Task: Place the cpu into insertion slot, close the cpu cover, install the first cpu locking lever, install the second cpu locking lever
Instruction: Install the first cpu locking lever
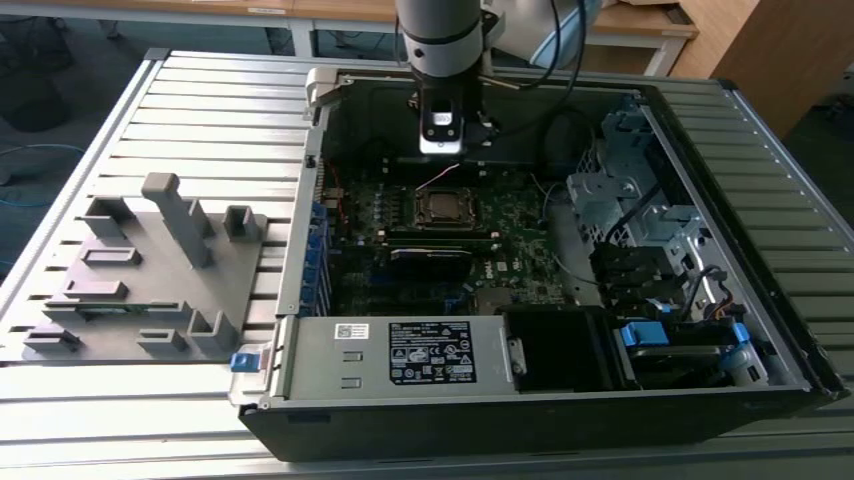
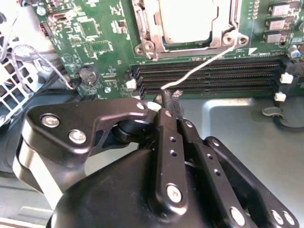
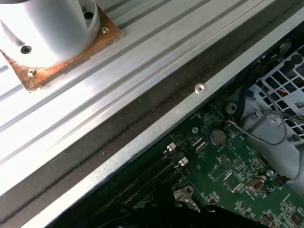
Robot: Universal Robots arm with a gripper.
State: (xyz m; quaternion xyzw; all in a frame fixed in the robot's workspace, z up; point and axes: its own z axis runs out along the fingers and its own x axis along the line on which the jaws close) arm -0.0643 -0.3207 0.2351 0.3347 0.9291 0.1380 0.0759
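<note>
Small and square, with a pale silvery-grey metal face: the cpu [image 2: 194, 21], as seen in the second wrist view. Lies flat inside the insertion slot [image 1: 419, 210], about mid-board on the green motherboard [image 1: 514, 265] in the exterior view. Framed by the cpu cover [image 2: 148, 28], a thin bright metal plate lying down around the chip's face. Crossed at one corner by a locking lever [image 2: 204, 64], a thin pale rod slanting out over the long black memory slots [image 2: 213, 76] toward the gripper [image 2: 167, 100]. Jaws drawn close together, no gap to be seen between the black fingers [image 2: 164, 137], tips right at the rod's free end; not pinching it. Above the socket in the exterior view, the arm [image 1: 441, 40], reaching down into the open computer case [image 1: 534, 425]. Under the case, a ribbed aluminium table [image 1: 200, 110]; on it, toward the exterior view's left and just beside the case, a grey moulded fixture [image 1: 147, 270]. Behind, wooden desks [image 1: 641, 20]. In the first wrist view, a round pale mount [image 3: 47, 23] on a rust-edged plate [image 3: 107, 28] bolted to the table's ribs.
</note>
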